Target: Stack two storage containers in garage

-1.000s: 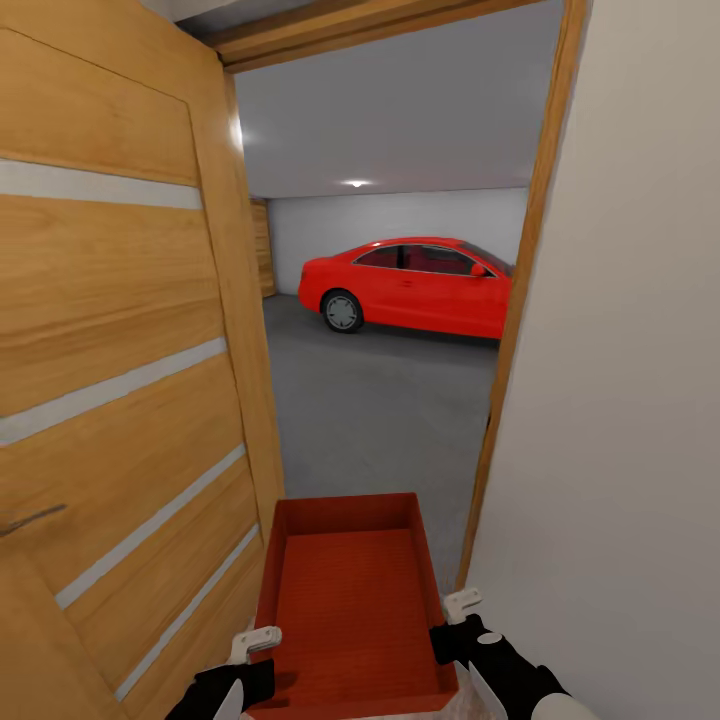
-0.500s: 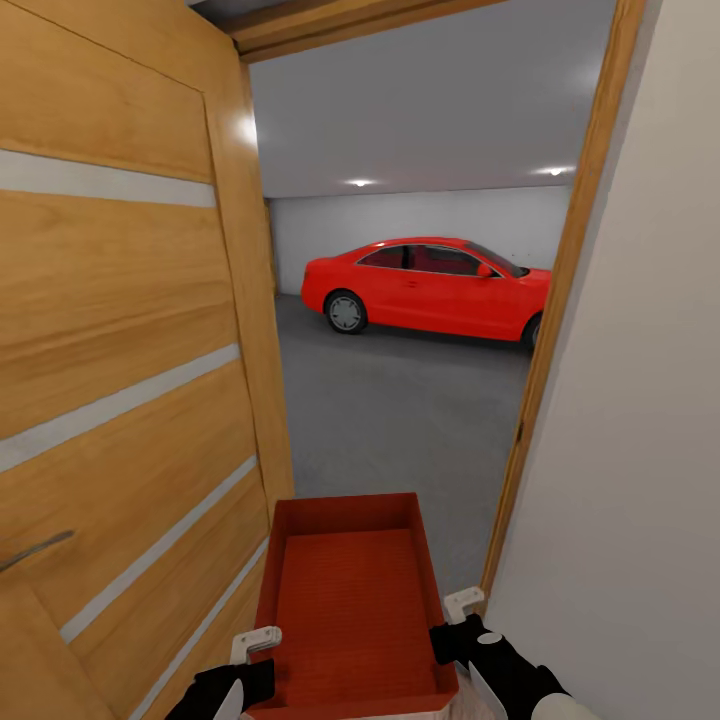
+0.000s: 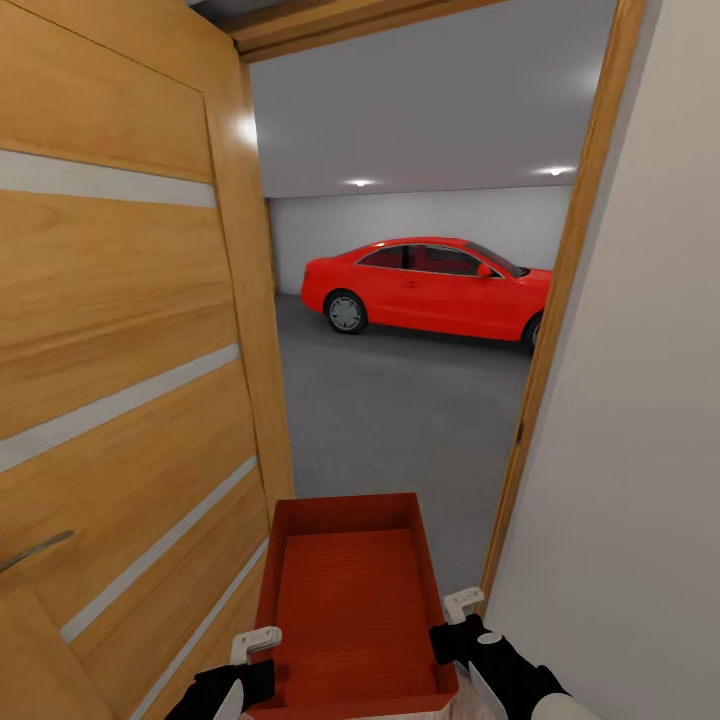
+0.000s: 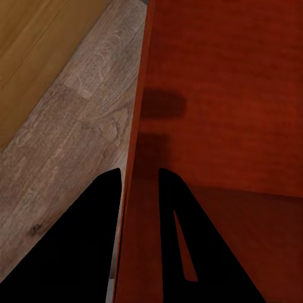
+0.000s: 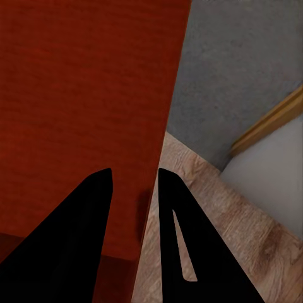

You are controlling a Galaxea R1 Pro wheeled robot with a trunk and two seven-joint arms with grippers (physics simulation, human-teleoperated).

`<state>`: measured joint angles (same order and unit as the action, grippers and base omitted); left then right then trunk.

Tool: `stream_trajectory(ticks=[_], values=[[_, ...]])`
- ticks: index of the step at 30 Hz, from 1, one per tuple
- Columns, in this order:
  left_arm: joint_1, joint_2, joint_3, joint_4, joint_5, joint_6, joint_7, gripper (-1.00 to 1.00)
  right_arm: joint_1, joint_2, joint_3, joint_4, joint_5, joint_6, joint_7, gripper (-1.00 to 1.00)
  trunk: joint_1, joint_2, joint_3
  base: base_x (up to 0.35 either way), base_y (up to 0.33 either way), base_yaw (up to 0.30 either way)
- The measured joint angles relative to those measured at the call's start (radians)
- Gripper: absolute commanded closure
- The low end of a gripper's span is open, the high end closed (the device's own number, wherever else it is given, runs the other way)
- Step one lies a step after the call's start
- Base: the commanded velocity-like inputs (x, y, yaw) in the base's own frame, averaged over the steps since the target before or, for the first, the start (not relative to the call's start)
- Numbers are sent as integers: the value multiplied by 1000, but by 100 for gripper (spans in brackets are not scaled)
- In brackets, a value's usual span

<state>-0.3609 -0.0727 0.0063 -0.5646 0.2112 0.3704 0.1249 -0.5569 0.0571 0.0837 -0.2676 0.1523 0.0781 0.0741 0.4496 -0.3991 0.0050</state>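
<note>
Item: storage container (image 3: 350, 600), red-orange, open-top, empty, carried level at the doorway short of the red car (image 3: 425, 285). Left end effector (image 3: 250, 655) was clamped over the left wall; right end effector (image 3: 455, 620) clamped over the right wall (fingers (image 4: 95, 240) straddling the thin rim). Handling, judged: light, rigid, smooth-sided; best gripped on opposite long walls. Garage floor (image 3: 400, 400) lay ahead of the car.

Storage container (image 5: 88, 88) wall is straddled by the right gripper (image 5: 134, 183), one finger on each side. Wood-plank flooring (image 5: 214, 240), grey concrete floor (image 5: 240, 69) and wooden door frame (image 5: 268, 123) are seen alongside.
</note>
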Motion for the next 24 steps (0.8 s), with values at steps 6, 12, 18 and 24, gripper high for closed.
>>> stream_trajectory(ticks=[6,12,18,24], values=[[0,0,0,0,0,0,0,100,0,0,0,0,0,0,0,100,0,0,0,130,148,0],[0,0,0,0,1,0,0,100,0,0,0,0,0,0,1,100,0,0,0,159,178,0],[0,0,0,0,0,0,0,100,0,0,0,0,-1,0,0,100,0,0,0,15,17,0],[0,0,0,0,0,0,0,100,0,0,1,0,-1,0,0,100,0,0,0,0,0,0]])
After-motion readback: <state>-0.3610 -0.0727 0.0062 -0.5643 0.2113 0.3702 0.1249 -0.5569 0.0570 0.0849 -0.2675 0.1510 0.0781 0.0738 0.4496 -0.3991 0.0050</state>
